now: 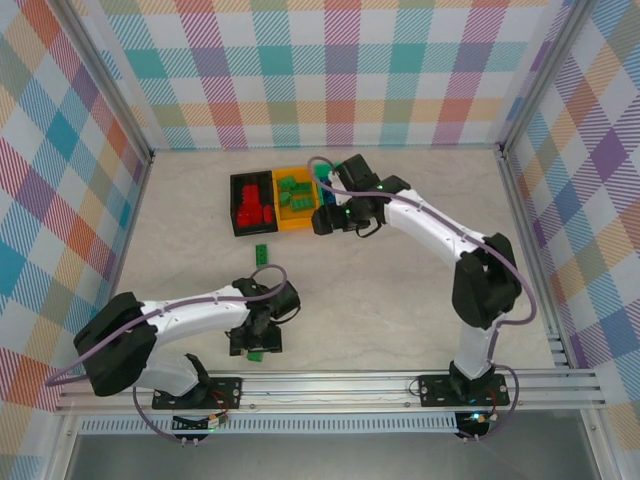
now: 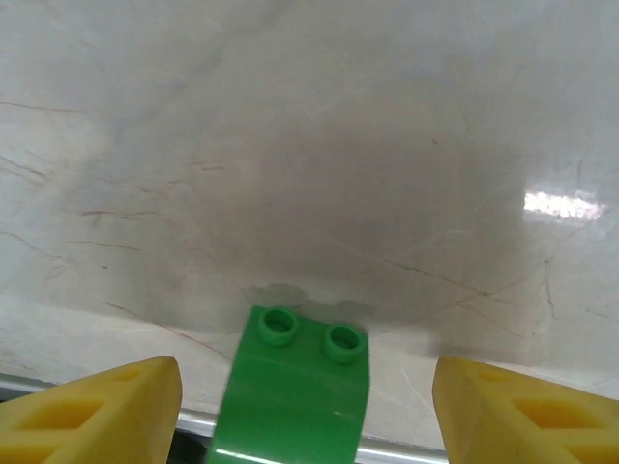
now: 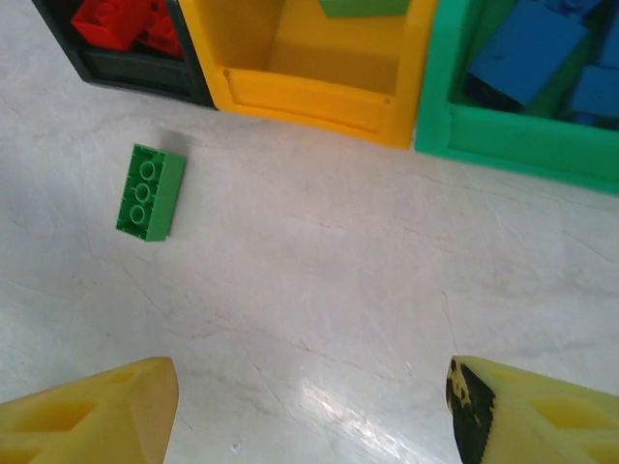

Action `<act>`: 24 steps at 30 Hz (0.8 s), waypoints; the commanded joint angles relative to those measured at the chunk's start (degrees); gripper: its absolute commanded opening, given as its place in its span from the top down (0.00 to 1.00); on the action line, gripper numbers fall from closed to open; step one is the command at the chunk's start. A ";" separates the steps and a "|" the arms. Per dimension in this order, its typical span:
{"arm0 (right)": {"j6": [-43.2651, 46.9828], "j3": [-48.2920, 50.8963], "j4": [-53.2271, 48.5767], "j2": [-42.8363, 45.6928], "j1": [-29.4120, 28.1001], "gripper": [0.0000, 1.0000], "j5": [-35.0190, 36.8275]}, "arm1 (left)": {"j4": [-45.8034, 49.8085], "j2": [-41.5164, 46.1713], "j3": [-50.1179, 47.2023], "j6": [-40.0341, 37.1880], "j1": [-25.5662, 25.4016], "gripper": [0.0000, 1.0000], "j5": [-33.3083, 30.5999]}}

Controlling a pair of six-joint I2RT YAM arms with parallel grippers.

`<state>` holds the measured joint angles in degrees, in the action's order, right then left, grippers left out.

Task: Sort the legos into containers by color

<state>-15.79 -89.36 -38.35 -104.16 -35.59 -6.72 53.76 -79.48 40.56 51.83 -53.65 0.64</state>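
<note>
L tool [image 2: 308, 391] apart, astride small green studded plastic brick [image 2: 290, 411]. R tool [image 3: 311, 391] apart, facing orange rectangular plastic bin [image 3: 309, 92].

Nothing you can read here: no text, label, brand, number or sign in any view. Stud tops on the green lego brick [image 2: 290, 401] are too blurred to show any lettering.
</note>
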 commanded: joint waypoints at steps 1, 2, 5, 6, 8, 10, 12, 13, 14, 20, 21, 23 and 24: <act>0.82 5.54 2.22 1.55 0.00 0.26 2.31 | 0.93 -2.73 1.33 0.35 -1.84 0.34 0.84; 0.87 6.74 2.27 1.99 0.01 0.26 2.68 | 0.95 -3.50 1.32 0.25 -1.96 0.36 0.61; 0.26 10.68 3.23 3.39 0.00 0.26 2.95 | 1.26 -5.43 2.37 0.22 -2.07 0.44 -0.27; -0.01 11.86 3.57 3.86 0.01 0.26 2.94 | 1.31 -5.70 3.13 0.12 -2.07 0.53 -0.46; -0.79 14.13 4.24 4.93 0.01 0.26 3.03 | 1.56 -5.69 5.06 -0.19 -2.16 0.66 -1.15; -1.74 16.61 5.17 5.85 0.09 0.26 2.99 | 2.82 -5.60 7.74 -0.92 -2.16 0.67 -2.88; -2.55 18.81 5.91 6.70 0.09 0.26 2.63 | 4.54 -5.84 10.93 -1.77 -2.16 0.68 -4.88; -2.89 19.89 6.23 7.08 0.09 0.26 2.28 | 5.67 -6.04 12.77 -2.22 -2.16 0.68 -6.33; -3.18 20.81 6.54 7.42 0.08 0.26 2.03 | 6.50 -6.18 14.38 -2.67 -2.16 0.69 -7.42; -4.64 26.80 8.03 10.15 0.09 0.26 0.92 | 9.26 -8.12 25.09 -6.74 0.33 0.69 -12.85; -4.83 27.80 8.30 10.58 0.08 0.26 0.92 | 9.26 -8.59 27.09 -7.71 1.20 0.69 -13.58; -5.43 29.69 9.03 11.29 0.09 0.26 0.85 | 8.54 -9.64 30.46 -9.53 3.16 0.69 -15.02; -6.01 30.85 9.70 11.81 0.09 0.26 0.52 | 7.95 -10.47 32.22 -10.52 4.54 0.68 -15.34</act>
<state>-19.86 -60.53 -30.59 -94.26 -35.59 -4.84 60.01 -88.47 69.14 45.15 -51.83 -10.72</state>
